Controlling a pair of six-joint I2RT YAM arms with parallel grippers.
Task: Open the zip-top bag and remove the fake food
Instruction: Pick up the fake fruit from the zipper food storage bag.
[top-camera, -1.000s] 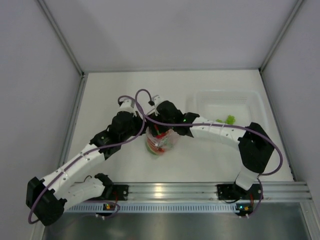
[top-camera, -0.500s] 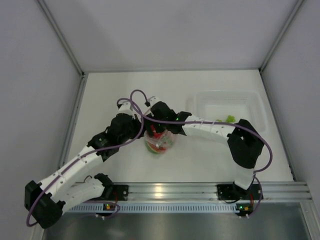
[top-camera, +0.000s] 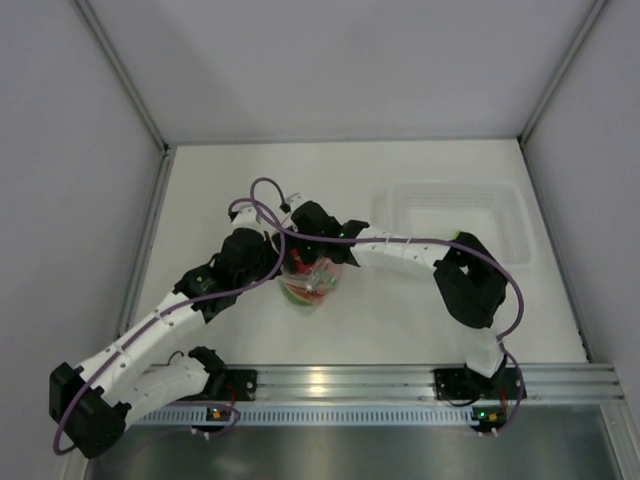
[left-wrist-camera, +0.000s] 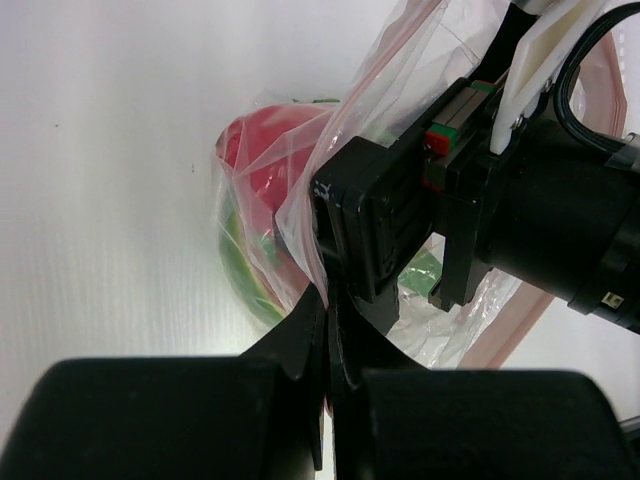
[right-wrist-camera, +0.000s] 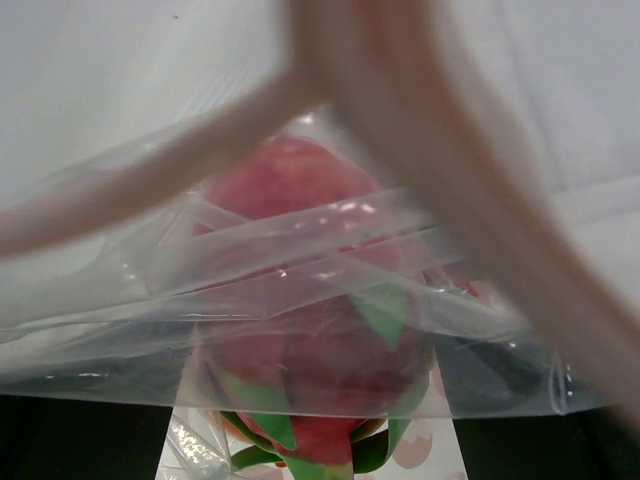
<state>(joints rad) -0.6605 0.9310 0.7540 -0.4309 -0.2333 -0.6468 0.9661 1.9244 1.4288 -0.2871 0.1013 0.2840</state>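
Note:
The zip-top bag (top-camera: 312, 288) stands at mid-table, its pinkish zip strip (left-wrist-camera: 520, 330) spread open. My left gripper (left-wrist-camera: 335, 300) is shut on the bag's near edge and holds it up; from above that gripper (top-camera: 283, 268) sits at the bag's left side. My right gripper (top-camera: 313, 262) reaches down into the bag's mouth, and one black finger (left-wrist-camera: 362, 230) shows in the left wrist view. In the right wrist view the jaws of the right gripper (right-wrist-camera: 312, 405) stand wide, with the magenta, green-tipped dragon fruit (right-wrist-camera: 320, 350) of the fake food between them, behind crinkled film. Red and green pieces (left-wrist-camera: 255, 150) lie lower in the bag.
A rigid clear tub (top-camera: 500, 200) stands at the back right, partly behind the right arm's elbow (top-camera: 465, 285). Grey walls close in the white table (top-camera: 220, 180) at the left, back and right. The aluminium rail (top-camera: 340, 380) with both arm bases runs along the near edge.
My right gripper has moved left and down into the bag's mouth and its jaws have spread wider. The right elbow swung left. The left gripper kept its hold.

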